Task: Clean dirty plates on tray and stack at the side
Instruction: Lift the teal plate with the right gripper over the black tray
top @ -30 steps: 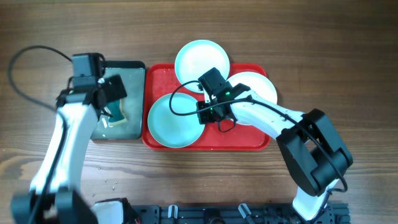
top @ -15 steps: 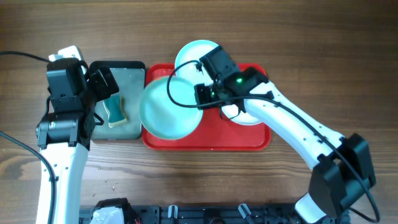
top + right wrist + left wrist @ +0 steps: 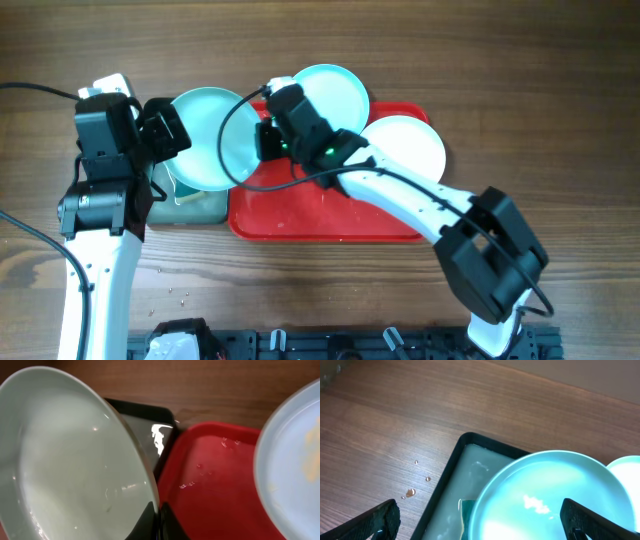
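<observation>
My right gripper (image 3: 266, 138) is shut on the right rim of a light cyan plate (image 3: 212, 138) and holds it lifted and tilted over the black tray (image 3: 205, 208). In the right wrist view, that gripper (image 3: 158, 521) pinches the plate's (image 3: 70, 460) edge. My left gripper (image 3: 172, 135) stands open by the plate's left side; in the left wrist view its fingers (image 3: 376, 519) sit wide apart with the plate (image 3: 550, 495) between and beyond them. A second cyan plate (image 3: 332, 94) rests on the red tray's (image 3: 300, 212) far rim. The white plate (image 3: 406, 146) lies at the tray's right.
A green-yellow sponge (image 3: 465, 516) lies in the wet black tray (image 3: 451, 467), partly hidden under the held plate. Yellowish smears show on the second cyan plate (image 3: 295, 460). Water drops (image 3: 410, 492) dot the wooden table left of the black tray.
My right gripper has carried the cyan plate leftward off the red tray to above the black tray. The left arm drew back from the sponge and then held still.
</observation>
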Motion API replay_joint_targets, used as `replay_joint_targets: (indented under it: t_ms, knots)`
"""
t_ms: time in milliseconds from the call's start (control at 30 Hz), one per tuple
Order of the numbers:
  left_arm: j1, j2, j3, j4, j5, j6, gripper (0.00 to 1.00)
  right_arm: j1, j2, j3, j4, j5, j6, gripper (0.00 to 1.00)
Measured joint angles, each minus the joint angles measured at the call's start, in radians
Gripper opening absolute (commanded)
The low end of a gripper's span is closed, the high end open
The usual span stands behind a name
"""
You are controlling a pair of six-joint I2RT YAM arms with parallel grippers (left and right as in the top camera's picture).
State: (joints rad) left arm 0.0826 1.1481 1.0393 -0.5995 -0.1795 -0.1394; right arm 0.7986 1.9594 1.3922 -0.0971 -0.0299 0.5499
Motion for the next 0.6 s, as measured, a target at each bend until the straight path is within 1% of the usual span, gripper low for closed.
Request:
replay_joint_targets:
  t_ms: [167, 233, 300, 367, 500, 600]
  knots:
    - [0.000, 0.000, 0.000, 0.000, 0.000, 0.000, 1.00, 0.079, 0.038, 0.000, 0.167, 0.196, 0.005, 0.04]
    - [0.000, 0.000, 0.000, -0.001, 0.000, 0.000, 1.00, 0.089, 0.046, 0.000, 0.249, 0.256, -0.040, 0.04]
    - [0.000, 0.000, 0.000, 0.000, 0.000, 0.000, 1.00, 0.091, 0.055, 0.000, 0.317, 0.324, -0.143, 0.04]
    - [0.000, 0.000, 0.000, 0.000, 0.000, 0.000, 1.00, 0.091, 0.057, 0.000, 0.384, 0.372, -0.289, 0.04]
    - [0.000, 0.000, 0.000, -0.001, 0.000, 0.000, 1.00, 0.098, 0.060, 0.000, 0.525, 0.402, -0.554, 0.04]
    - [0.000, 0.000, 0.000, -0.001, 0.000, 0.000, 1.00, 0.116, 0.061, 0.000, 0.597, 0.408, -0.736, 0.05]
